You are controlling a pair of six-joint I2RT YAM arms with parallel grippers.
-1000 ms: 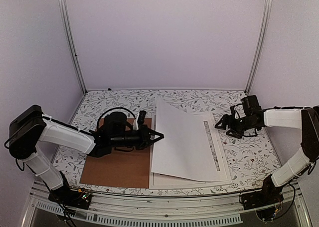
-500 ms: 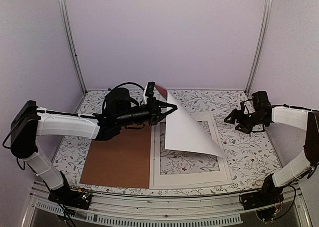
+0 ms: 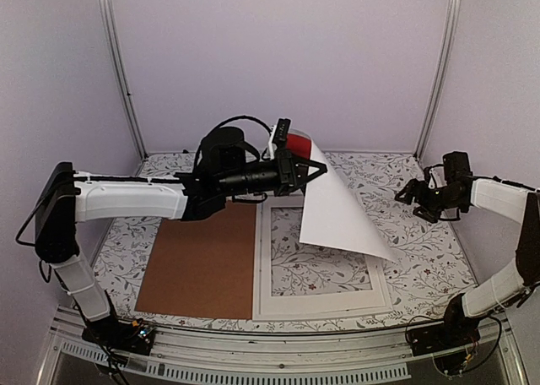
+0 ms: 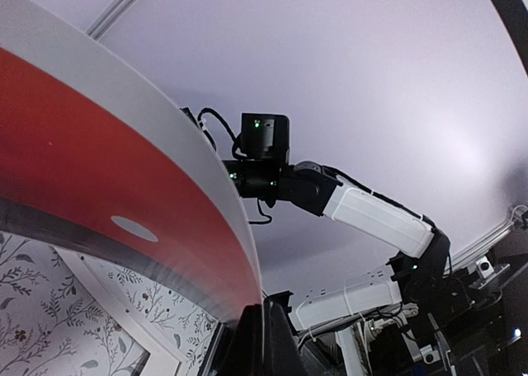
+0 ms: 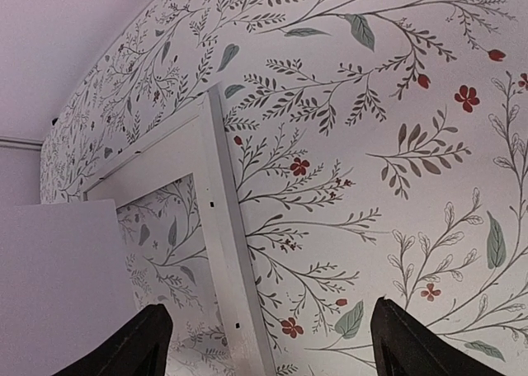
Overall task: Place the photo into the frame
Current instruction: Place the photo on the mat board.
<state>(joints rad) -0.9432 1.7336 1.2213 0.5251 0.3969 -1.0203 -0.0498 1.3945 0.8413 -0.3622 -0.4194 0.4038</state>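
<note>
**Photo lifted, not yet seated in the frame**

My left arm reaches in from the left edge of the overhead view, stretched long and nearly level above the brown backing board [image 3: 198, 267]. Its wrist sits just left of centre. My left pincer [image 3: 305, 170] is pressed together on the upper corner of the photo [image 3: 337, 212], so the sheet hangs curled in the air with its white back to the overhead camera. My left wrist view shows the red sky and the small sun on the other face.

Below it, in the lower middle, the frame [image 3: 262, 258] lies flat on the surface [image 3: 422, 267], the floral pattern showing through its opening. The photo's low corner droops towards the frame's right rail; I cannot tell whether it touches.

I judge this the carrying step. Next I need to lower the sheet flat and square its edges inside the rails.

At the right edge, my right pincer [image 3: 415, 196] hovers spread and empty, its arm bent back.
</note>
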